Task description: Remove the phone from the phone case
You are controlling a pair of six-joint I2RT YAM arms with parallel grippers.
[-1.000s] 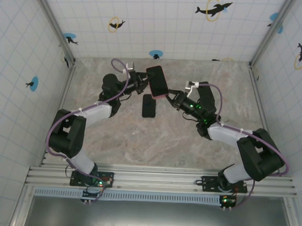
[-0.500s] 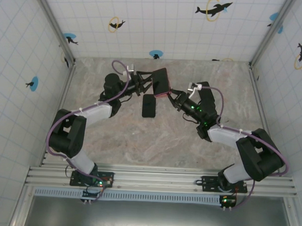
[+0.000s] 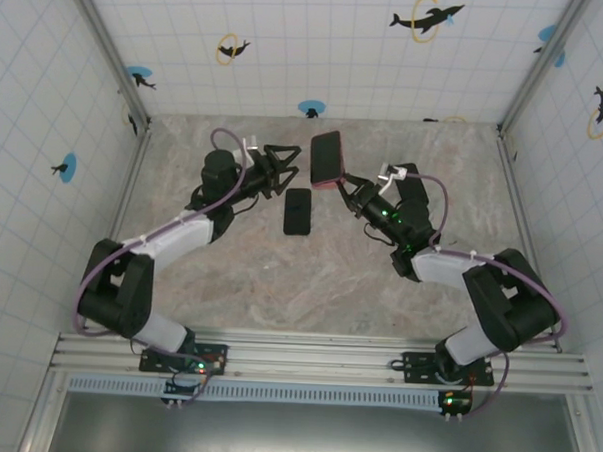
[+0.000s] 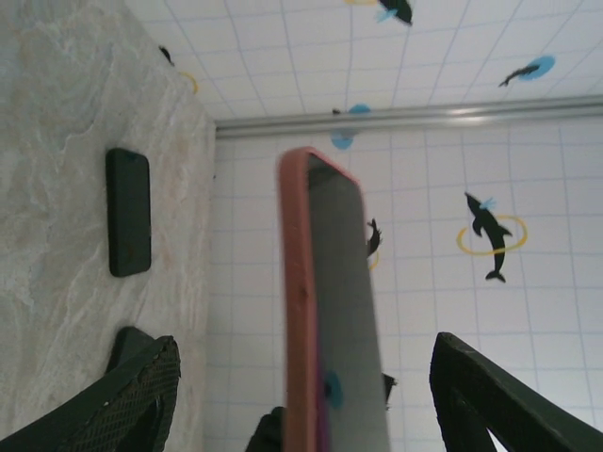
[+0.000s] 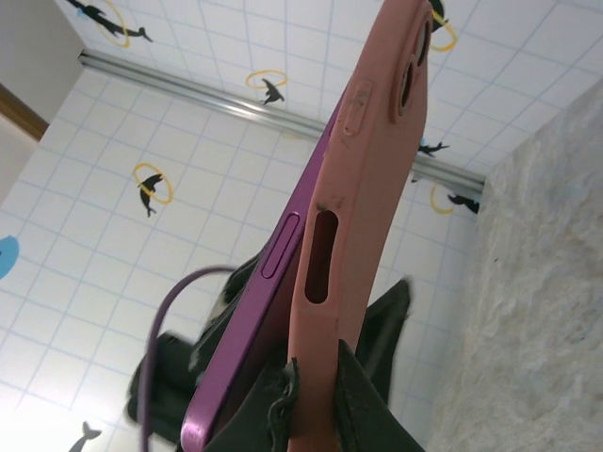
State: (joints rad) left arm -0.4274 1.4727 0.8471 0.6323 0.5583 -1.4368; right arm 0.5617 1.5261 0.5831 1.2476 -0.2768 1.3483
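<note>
The phone (image 5: 247, 311) is purple and sits in a pink phone case (image 5: 363, 179); along its lower side the phone's edge has come away from the case. My right gripper (image 5: 325, 377) is shut on the case's lower edge and holds it up above the table's middle back (image 3: 326, 159). The left gripper (image 3: 287, 170) stands open just left of it, touching nothing. In the left wrist view the case (image 4: 300, 301) stands edge-on between the spread fingers (image 4: 127, 395), with clear gaps on both sides.
A flat black phone-like slab (image 3: 297, 211) lies on the marbled table (image 3: 309, 276) just below both grippers, and appears in the left wrist view (image 4: 129, 212). Tiled walls with dolphin stickers close in the back and sides.
The left gripper has opened, let go of the cased phone and drawn back to the left. The right gripper has carried the cased phone slightly toward the back.
</note>
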